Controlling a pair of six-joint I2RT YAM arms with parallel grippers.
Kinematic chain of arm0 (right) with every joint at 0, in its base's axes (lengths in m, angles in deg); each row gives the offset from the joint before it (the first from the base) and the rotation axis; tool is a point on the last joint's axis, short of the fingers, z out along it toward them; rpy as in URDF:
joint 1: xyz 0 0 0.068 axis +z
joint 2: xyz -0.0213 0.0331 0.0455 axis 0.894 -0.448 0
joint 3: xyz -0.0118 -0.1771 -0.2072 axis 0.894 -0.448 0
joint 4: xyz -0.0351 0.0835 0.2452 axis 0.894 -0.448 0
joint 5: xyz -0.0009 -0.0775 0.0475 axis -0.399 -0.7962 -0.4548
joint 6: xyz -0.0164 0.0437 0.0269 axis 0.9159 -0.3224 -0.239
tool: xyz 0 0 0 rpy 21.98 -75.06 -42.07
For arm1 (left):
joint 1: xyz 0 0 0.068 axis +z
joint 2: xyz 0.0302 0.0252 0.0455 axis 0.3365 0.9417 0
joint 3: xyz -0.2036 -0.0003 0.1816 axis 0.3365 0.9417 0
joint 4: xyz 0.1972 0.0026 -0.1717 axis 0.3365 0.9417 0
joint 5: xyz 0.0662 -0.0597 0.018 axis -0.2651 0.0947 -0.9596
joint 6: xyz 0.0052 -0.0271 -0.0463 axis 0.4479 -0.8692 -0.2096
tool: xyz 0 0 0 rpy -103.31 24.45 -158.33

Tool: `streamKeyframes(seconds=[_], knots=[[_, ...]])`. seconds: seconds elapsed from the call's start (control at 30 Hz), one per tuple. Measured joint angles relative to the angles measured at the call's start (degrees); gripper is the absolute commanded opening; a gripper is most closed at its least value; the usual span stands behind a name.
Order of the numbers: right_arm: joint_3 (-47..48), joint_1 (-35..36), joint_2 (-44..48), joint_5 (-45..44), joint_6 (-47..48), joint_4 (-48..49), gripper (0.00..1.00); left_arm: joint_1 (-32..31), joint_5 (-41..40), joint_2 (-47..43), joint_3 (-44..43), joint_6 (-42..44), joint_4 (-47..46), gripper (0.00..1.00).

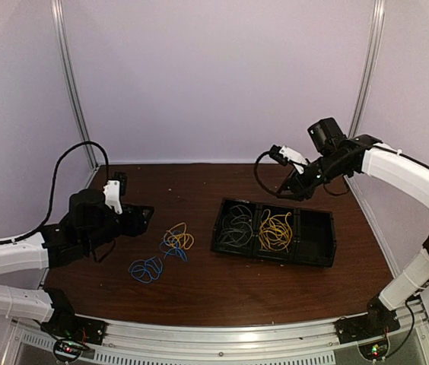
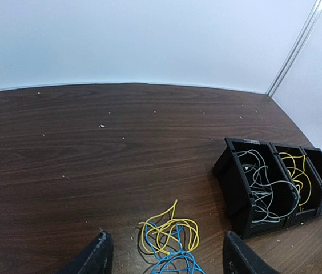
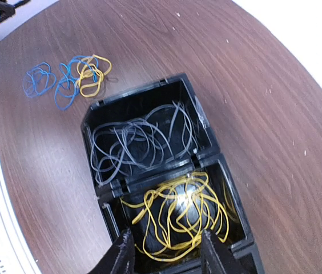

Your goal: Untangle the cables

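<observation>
A tangle of yellow and blue cables (image 1: 177,242) lies on the table left of a black three-compartment bin (image 1: 275,255). A separate blue bundle (image 1: 146,268) lies nearer the front. Grey cables (image 1: 237,224) fill the bin's left compartment and yellow cables (image 1: 275,230) its middle one. My left gripper (image 1: 142,216) is open and empty, low over the table. In the left wrist view the yellow and blue tangle (image 2: 166,231) lies just ahead of the left gripper (image 2: 165,244). My right gripper (image 3: 166,242) is open and empty, above the binned yellow cables (image 3: 178,220).
The bin's right compartment (image 1: 315,237) holds nothing. White walls with aluminium posts (image 1: 74,84) close the table at the back and sides. A metal rail (image 1: 222,334) runs along the near edge. A thick black arm cable (image 1: 66,156) loops above the left arm.
</observation>
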Motion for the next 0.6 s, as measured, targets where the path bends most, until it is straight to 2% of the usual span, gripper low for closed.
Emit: streamKeyframes(seconds=[0.17, 0.33, 0.6], knots=[[7.9, 6.5, -7.3, 0.0, -0.1, 2.5, 0.38, 0.0, 1.6, 2.2, 0.0, -1.2, 1.5, 0.66], [19.2, 12.6, -21.1, 0.2, -0.2, 4.2, 0.37, 0.0, 3.4, 3.3, 0.0, -2.9, 3.3, 0.66], [36.1, 18.1, -40.5, -0.6, -0.1, 4.2, 0.44, 0.0, 5.0, 2.4, 0.6, -5.5, 4.0, 0.67]])
